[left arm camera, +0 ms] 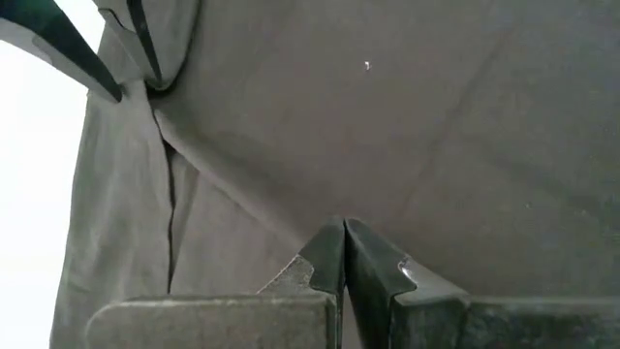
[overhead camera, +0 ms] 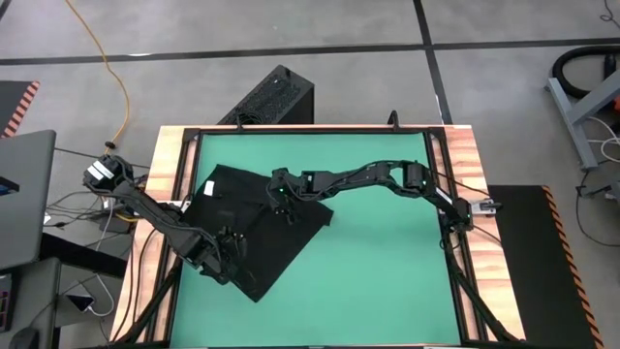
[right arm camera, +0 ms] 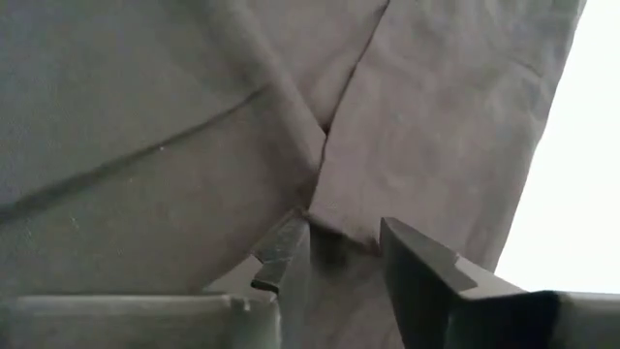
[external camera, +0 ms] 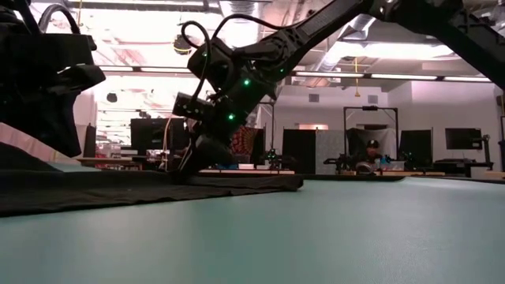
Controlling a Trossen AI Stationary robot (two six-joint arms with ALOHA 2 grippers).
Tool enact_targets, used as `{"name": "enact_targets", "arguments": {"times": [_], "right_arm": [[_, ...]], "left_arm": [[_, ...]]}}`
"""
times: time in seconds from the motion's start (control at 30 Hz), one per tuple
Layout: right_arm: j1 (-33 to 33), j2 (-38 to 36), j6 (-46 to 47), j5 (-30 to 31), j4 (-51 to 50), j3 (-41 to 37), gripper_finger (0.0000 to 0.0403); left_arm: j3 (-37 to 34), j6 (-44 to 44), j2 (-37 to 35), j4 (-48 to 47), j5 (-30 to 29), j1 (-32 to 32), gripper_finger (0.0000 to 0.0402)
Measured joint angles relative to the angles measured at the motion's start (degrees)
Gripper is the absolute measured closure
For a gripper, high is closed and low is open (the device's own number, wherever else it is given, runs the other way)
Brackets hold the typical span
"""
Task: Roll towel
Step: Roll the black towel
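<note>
The black towel (overhead camera: 254, 231) lies spread on the green mat (overhead camera: 387, 271) at the table's left, with layers folded over one another. My left gripper (overhead camera: 231, 248) is at the towel's near left part and is shut, its tips (left arm camera: 344, 231) down in the cloth. My right gripper (overhead camera: 282, 202) reaches in from the right to the towel's far middle. It slants down and is open, one finger on each side of a folded edge (right arm camera: 334, 228). In the low view it (external camera: 192, 167) is low at the towel (external camera: 118, 188). My left gripper comes at the towel slanting down from the left, its shut fingertips (left arm camera: 334, 247) on the cloth. Creases (left arm camera: 242, 174) run in to the tips as if a small fold were pinched; how many layers cannot be told. The towel lies on the mat around it. My right gripper's open fingers (right arm camera: 286, 254) straddle the edge of an upper layer; whether they touch the cloth I cannot tell.
A black ribbed box (overhead camera: 276, 97) stands on the floor beyond the table's far edge. A wooden rim (overhead camera: 465, 174) frames the mat. Bare mat stretches right of and nearer than the towel. A laptop (overhead camera: 24, 194) and cables lie off the left edge.
</note>
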Motion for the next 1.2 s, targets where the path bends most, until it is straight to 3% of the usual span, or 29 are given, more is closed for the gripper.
{"name": "enact_targets", "arguments": {"times": [0.4,0.67,0.9,1.2], "right_arm": [[0.3,-0.7,-1.5,1.4,-0.6,0.0,0.0392],[0.7,-7.3,-1.5,7.5,-6.0,1.6,0.0398],[-3.5,-12.7,2.9,14.1,-16.7,1.7,0.0400],[-12.0,-12.4,13.2,13.9,-29.0,0.1,0.0402]], "left_arm": [[0.0,0.0,0.0,0.0,0.0,0.0,0.0401],[-1.8,0.4,0.0,6.1,-0.2,0.0,0.0401],[-4.2,-3.1,0.0,6.6,-0.1,0.0,0.0401],[-4.2,-4.2,0.0,6.0,0.9,0.0,0.0401]]}}
